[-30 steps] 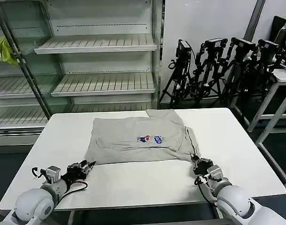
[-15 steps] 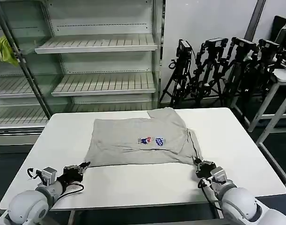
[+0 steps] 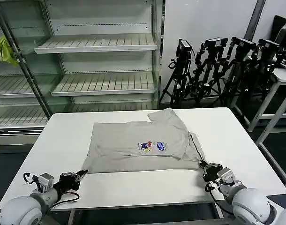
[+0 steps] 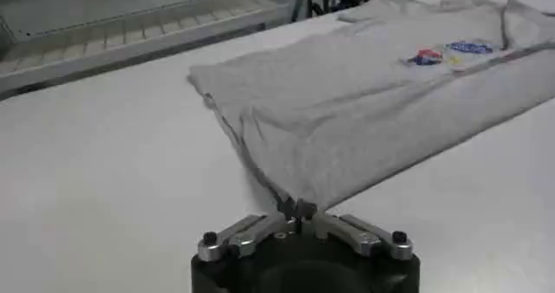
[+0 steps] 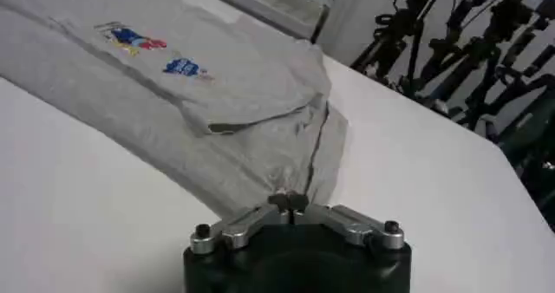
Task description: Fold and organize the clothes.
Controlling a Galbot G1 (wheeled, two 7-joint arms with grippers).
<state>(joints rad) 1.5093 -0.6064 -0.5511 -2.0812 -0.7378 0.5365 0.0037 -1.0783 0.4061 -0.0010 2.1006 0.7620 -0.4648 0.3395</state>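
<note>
One light grey shirt (image 3: 140, 145) spread flat across the middle of the white desk (image 3: 58, 140), front edge toward the robot, small multicoloured chest print (image 3: 152, 146) facing up. Upper right part folded over itself, a sleeve flap pointing toward the far edge.

On the left: left gripper (image 3: 79, 175) low at the near-left of the desk, jaws pressed together on the near-left corner of the shirt. In the left wrist view, left gripper (image 4: 297, 210) with its tips closed and a thin peak of grey fabric pinched between them, the shirt (image 4: 364, 104) fanning away from that point across the desk (image 4: 104, 173), chest print (image 4: 451, 52) far off near the opposite side.

On the right: right gripper (image 3: 206, 167) low at the near-right of the desk, jaws likewise pinching the near-right corner of the shirt. In the right wrist view, right gripper (image 5: 288, 201) with tips together on a gathered bit of hem, the shirt (image 5: 173, 95) stretching away with a folded layer on top and a seam running up from the pinch point, chest print (image 5: 156, 52) farther along.

Behind the desk, on the left: metal shelving (image 3: 96, 61) with slatted shelves, a yellow-green cloth (image 3: 4, 49) hanging at its far left. Behind on the right: a cluster of black tripods (image 3: 218, 70) against a pale wall.
</note>
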